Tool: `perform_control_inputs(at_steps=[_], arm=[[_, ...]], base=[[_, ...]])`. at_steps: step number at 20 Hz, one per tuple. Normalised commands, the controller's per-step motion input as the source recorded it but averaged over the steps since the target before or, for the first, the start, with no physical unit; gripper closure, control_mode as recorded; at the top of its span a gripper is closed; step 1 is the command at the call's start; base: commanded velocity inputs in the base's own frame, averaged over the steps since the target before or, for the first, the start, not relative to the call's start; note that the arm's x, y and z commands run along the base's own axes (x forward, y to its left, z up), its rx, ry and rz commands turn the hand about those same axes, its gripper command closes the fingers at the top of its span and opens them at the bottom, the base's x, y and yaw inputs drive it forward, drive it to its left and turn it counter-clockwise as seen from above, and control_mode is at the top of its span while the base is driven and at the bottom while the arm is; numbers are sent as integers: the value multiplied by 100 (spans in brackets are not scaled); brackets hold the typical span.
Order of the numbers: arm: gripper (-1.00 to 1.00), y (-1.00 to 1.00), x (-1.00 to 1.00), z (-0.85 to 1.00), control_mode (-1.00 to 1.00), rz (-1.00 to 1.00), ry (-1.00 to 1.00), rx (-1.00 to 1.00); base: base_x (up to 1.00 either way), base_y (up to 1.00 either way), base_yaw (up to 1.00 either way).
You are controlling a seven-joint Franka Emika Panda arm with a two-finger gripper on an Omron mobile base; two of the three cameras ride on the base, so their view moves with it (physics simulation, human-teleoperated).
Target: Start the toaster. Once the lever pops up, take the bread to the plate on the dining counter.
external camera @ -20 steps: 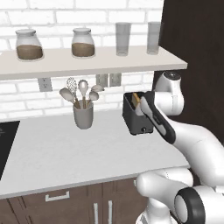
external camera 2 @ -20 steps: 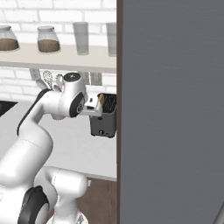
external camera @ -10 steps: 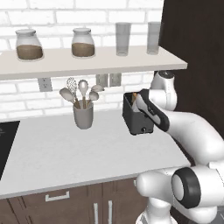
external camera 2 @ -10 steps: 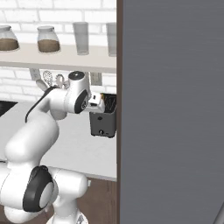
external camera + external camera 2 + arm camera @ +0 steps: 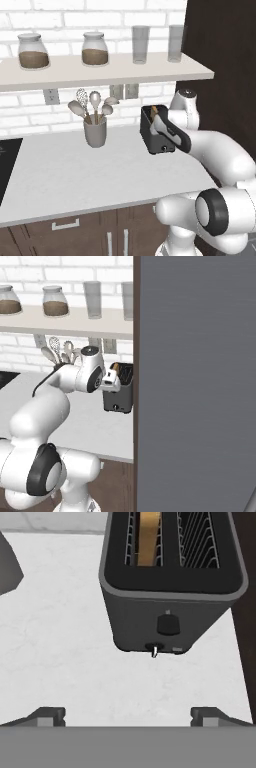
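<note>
— What sits ahead of the camera?
— The toaster, dark, on a pale worktop, the bread standing in its left slot (the right one holds nothing).
— And the gripper?
— Tips spread wide, short of the front face.

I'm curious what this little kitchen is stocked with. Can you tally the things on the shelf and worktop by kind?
Jars: 2
Glasses: 2
Utensil cup: 1
Toaster: 1
Bread slice, in the toaster: 1
Total: 7
</note>
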Motion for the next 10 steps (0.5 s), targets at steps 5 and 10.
perform_control_inputs(at_steps=[5,10], arm=[[-100,0,20,-10,-100,0,-1,0],[-100,0,31,-1,-100,-1,-1,0]], base=[[0,0,0],[0,0,0]])
